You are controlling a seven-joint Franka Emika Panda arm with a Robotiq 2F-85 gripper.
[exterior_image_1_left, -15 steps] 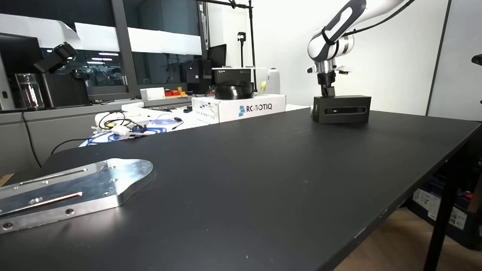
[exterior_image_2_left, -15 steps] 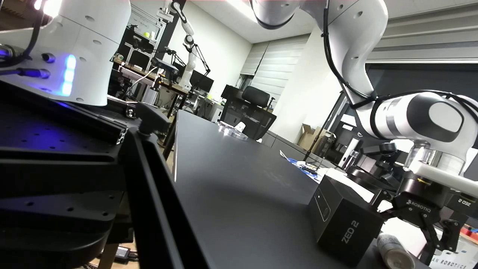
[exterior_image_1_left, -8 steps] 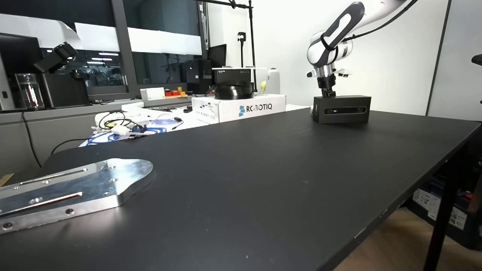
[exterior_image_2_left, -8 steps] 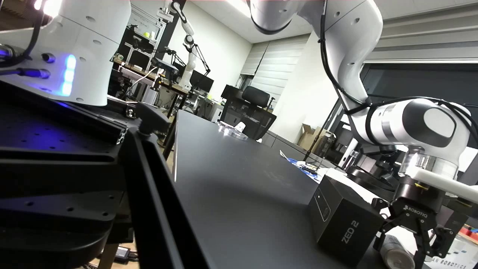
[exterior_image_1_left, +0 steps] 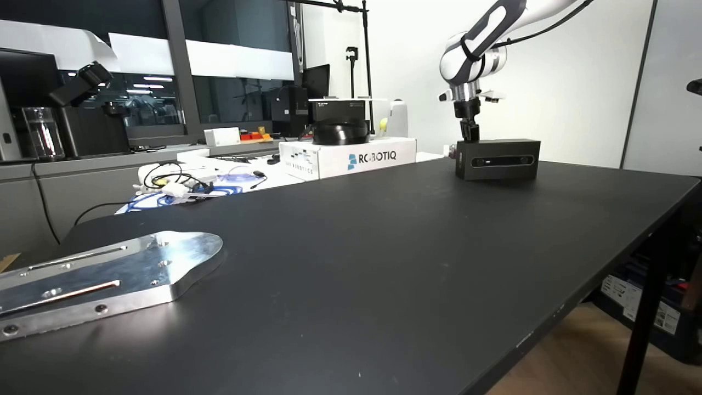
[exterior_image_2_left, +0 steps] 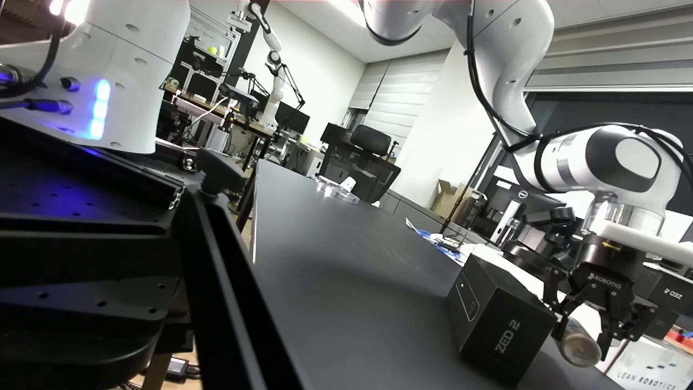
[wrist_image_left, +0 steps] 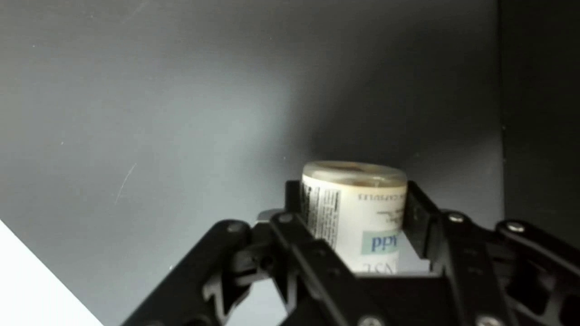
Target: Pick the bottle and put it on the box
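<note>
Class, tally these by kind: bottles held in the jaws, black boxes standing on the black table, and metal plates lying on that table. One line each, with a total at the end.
Bottle held in the jaws: 1
Black box standing on the table: 1
Metal plate lying on the table: 1
Total: 3

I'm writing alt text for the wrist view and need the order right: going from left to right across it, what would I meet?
White patch in the bottom corner → one gripper fingertip → bottle → opposite fingertip → black box along the edge.
</note>
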